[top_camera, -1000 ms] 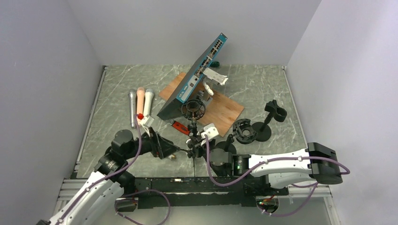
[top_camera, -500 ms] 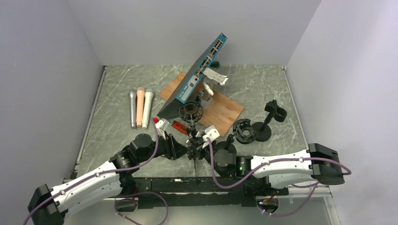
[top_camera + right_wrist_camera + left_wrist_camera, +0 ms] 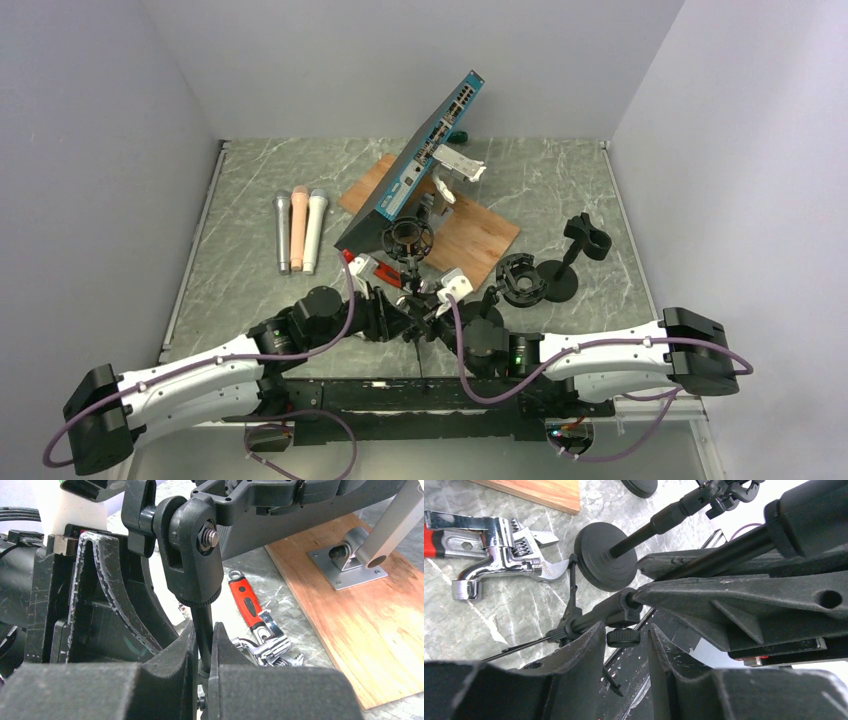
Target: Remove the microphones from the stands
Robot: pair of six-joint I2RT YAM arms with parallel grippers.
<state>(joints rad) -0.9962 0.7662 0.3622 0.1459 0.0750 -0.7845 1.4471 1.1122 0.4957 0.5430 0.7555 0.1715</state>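
Right gripper (image 3: 202, 635) is clamping the stiff, light stand (image 3: 192, 565) low at six o'clock, securely I'm judging; left gripper (image 3: 626, 628) is straddling its knob (image 3: 623, 638), parted.

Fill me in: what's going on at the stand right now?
Both arms are on the black microphone stand near the front edge. The right gripper is shut on its thin upright rod, just below the pivot joint. The left gripper has its jaws narrowly apart on either side of a small knob on the stand; whether they touch it I cannot tell. Three microphones lie side by side on the table at the left, away from both arms.
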